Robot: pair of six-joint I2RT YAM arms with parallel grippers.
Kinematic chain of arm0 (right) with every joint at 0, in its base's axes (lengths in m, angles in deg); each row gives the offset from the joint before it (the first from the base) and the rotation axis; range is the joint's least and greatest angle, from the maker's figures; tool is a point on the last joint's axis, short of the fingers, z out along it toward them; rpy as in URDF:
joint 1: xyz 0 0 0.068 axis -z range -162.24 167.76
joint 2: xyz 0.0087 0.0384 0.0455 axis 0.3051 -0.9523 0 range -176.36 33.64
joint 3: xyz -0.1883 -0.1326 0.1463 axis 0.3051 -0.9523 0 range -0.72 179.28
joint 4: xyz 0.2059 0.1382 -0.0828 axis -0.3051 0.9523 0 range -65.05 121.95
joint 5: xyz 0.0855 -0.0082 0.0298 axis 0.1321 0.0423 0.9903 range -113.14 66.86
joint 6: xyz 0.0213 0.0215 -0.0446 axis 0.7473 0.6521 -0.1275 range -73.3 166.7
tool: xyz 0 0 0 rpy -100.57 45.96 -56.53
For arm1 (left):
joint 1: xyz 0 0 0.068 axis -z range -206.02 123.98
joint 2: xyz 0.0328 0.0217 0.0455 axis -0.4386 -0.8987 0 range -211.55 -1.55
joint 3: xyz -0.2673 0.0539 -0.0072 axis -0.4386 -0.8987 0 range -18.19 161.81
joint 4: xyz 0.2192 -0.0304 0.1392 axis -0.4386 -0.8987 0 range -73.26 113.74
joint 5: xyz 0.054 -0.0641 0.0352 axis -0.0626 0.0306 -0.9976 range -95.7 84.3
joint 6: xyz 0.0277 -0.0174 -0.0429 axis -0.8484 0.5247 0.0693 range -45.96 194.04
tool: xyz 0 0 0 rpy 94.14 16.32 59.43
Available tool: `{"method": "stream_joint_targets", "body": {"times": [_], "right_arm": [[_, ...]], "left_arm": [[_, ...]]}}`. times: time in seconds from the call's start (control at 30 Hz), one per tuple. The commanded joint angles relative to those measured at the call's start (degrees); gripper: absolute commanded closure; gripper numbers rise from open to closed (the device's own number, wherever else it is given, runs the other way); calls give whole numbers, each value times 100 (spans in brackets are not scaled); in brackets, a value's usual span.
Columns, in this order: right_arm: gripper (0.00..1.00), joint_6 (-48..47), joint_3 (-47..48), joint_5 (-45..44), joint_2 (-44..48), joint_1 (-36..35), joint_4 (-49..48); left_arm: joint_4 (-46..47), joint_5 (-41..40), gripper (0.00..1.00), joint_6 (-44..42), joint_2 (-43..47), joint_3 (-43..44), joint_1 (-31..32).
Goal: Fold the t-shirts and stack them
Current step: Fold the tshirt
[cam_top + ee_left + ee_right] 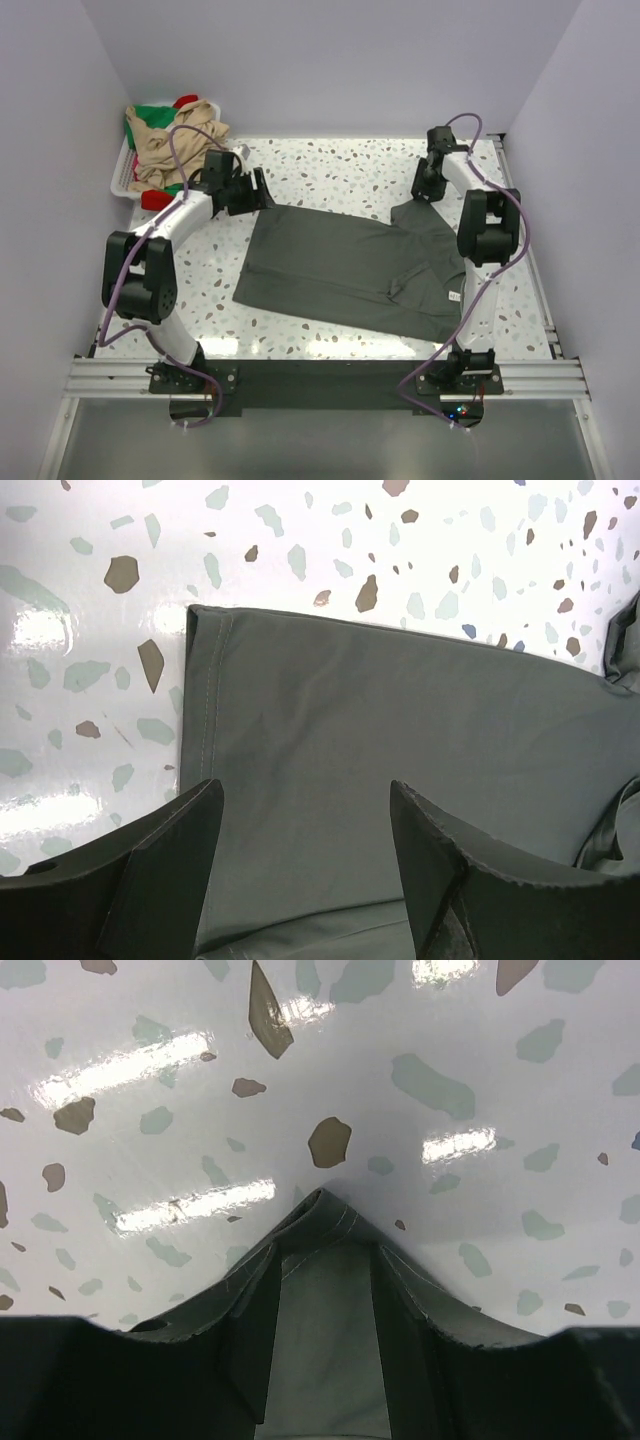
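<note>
1. Mounting rail (pixel 320 378): runs along the near edge of the worktop (pixel 330 165) and carries both arm bases.

2. Dark grey t-shirt (pixel 340 265): lies spread flat mid-worktop, hem to the left, collar and sleeves to the right. Its white neck label (pixel 453 296) shows at the near right, beside the right arm.

3. Left hand (pixel 262 190): poised over the far left corner of the dark grey t-shirt. In the left wrist view its jaws stand wide, with the stitched hem edge and flat cloth showing between them. Nothing is held.

4. Right hand (pixel 425 190): at the far right of the dark grey t-shirt, on the sleeve. In the right wrist view its jaws are narrow and not yet closed on a fold of the cloth, which rises in a peak between the fingers (pixel 255 1340).

5. White basket (pixel 122 175): in the far left corner, well apart from the spread shirt. It holds a crumpled beige t-shirt (pixel 165 145) on top, with a green t-shirt (pixel 150 112) and a red t-shirt (pixel 186 100) showing behind.
</note>
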Motion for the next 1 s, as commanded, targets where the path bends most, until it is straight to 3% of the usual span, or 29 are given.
{"method": "stream_joint_targets", "body": {"times": [0.0, 0.3, 0.47, 0.63, 0.8, 0.97], "right_arm": [[56, -250, 146, -72, -2, 15, -356], [55, -496, -83, 42, 34, 15, -832], [58, -619, 233, -45, -326, 15, -551], [67, -655, 172, -63, -362, 15, -437], [100, -594, 102, -370, -362, 33, -208], [100, -541, -83, -607, -222, 156, -112]], "left_arm": [[277, -22, 28, -138, -84, 201, -37], [294, -22, 28, -129, -136, 183, -37], [268, -31, 28, -94, -145, 157, -37], [242, -206, 28, -155, -276, 218, -37], [206, -356, 29, -304, -523, 376, -37], [233, -461, 37, -375, -1067, 824, -29]]}}
